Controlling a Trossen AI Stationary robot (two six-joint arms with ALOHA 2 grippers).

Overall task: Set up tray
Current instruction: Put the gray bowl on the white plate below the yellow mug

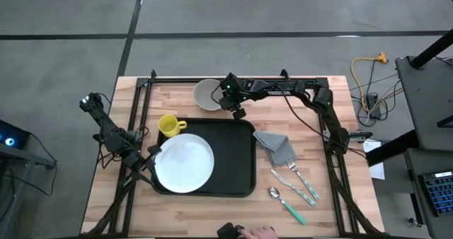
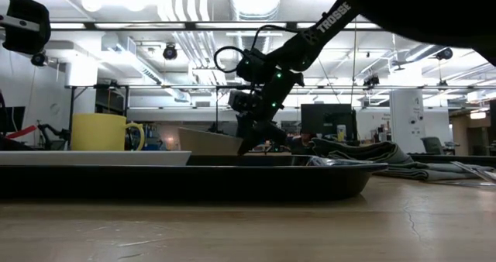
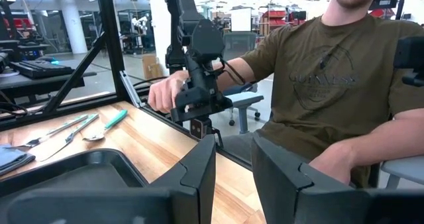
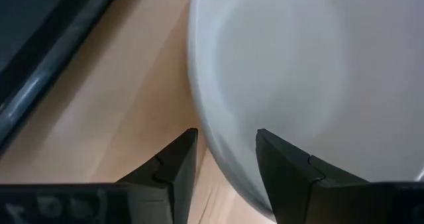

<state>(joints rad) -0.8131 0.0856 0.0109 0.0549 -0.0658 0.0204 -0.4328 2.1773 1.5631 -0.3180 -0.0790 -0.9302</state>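
The tray sits in the middle of the table, with a white plate lying on its left half. A yellow mug stands in the tray's far left corner, and a pale bowl rests on the wood beyond the tray's far edge.

The right gripper is down at the bowl's rim, near the tray's far edge. Its fingers are a narrow gap apart, straddling the rim of the bowl without closing on it.

The left gripper waits by the tray's left edge beside the plate, its fingers parted and holding nothing.

Right of the tray lie a grey napkin, a fork, a knife and a spoon. A person sits at the table's near side.
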